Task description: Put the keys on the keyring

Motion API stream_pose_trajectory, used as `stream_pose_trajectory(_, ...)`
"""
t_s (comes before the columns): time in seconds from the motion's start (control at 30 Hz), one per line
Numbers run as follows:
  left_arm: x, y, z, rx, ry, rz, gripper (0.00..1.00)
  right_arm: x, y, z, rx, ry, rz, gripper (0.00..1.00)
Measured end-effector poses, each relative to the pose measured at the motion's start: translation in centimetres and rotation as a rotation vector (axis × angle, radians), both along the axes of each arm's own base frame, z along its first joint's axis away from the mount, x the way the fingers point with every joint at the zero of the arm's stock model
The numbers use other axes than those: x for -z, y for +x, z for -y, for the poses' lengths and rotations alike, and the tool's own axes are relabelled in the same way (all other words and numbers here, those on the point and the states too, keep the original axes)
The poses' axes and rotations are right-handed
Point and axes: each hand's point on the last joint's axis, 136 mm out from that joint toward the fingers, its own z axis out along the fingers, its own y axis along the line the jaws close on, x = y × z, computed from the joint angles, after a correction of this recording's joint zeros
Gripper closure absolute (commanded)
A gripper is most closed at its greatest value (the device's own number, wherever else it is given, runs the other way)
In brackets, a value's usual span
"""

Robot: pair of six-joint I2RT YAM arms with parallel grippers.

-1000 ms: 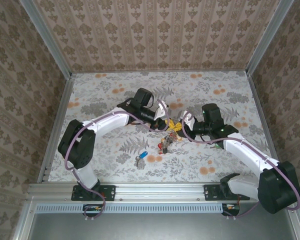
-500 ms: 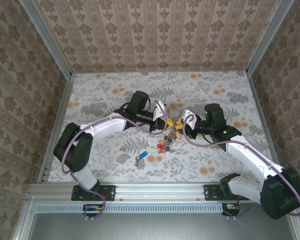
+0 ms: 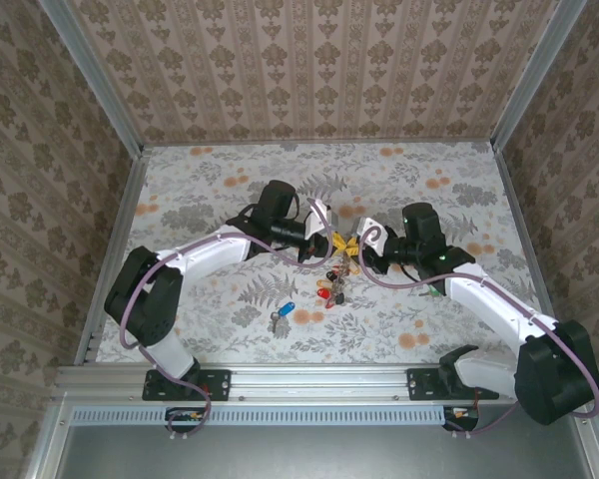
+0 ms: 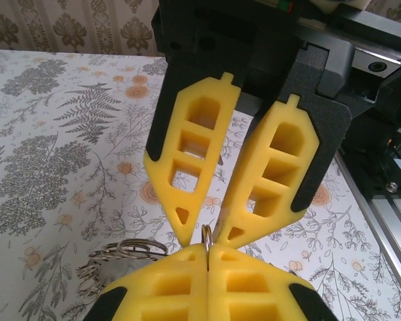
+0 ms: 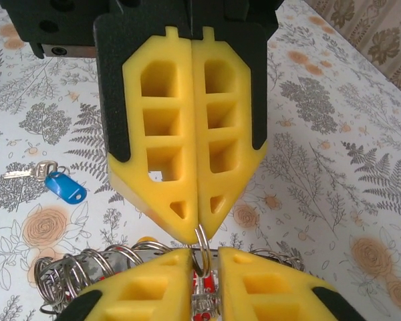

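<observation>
My left gripper [image 3: 331, 240] [image 4: 207, 253] is shut on the thin wire of the keyring [image 4: 206, 235], edge-on between its yellow pads. The right gripper [image 3: 355, 246] [image 5: 204, 257] faces it tip to tip. Its jaws are narrowly open and straddle the same wire [image 5: 202, 242] without pinching it. Below both hangs the keyring's bunch [image 3: 329, 283] of small rings [image 5: 87, 267] with red, yellow and dark heads. Of the keys, a blue-headed one [image 3: 284, 313] [image 5: 65, 186] lies flat on the table, near and left of the grippers.
The floral tabletop [image 3: 210, 190] is ringed by patterned walls, with an aluminium rail [image 3: 309, 381] along the near edge. Both arm bases are bolted to that rail. A small green thing [image 3: 435, 290] shows under the right forearm.
The two grippers have stayed about where they were, tip to tip above the key bunch. The left one keeps its grip on the ring wire. The blue key has not moved.
</observation>
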Motion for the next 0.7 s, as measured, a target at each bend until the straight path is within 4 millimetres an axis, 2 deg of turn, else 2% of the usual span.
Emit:
stream_pose_trajectory(0.1,0.0,0.1,-0.1,-0.009,0.006,0.003,1.00,0.0,0.1,-0.2,-0.008,-0.003,-0.001,0.98)
stream_pose_trajectory(0.17,0.1,0.1,-0.2,-0.013,0.012,0.000,1.00,0.1,0.1,-0.2,-0.014,-0.003,-0.007,1.00)
stream_pose_trajectory(0.3,-0.2,0.0,-0.3,-0.016,0.011,0.005,0.94,-0.2,-0.1,-0.4,-0.031,0.000,-0.009,1.00)
stream_pose_trajectory(0.37,-0.5,0.0,-0.6,-0.021,0.006,0.010,0.81,-0.5,-0.2,-0.6,-0.046,0.008,-0.004,1.00)
stream_pose_trajectory(0.7,-1.5,1.2,-2.9,-0.029,-0.052,-0.045,0.74,-0.9,-0.1,-0.7,-0.065,0.062,-0.018,1.00)
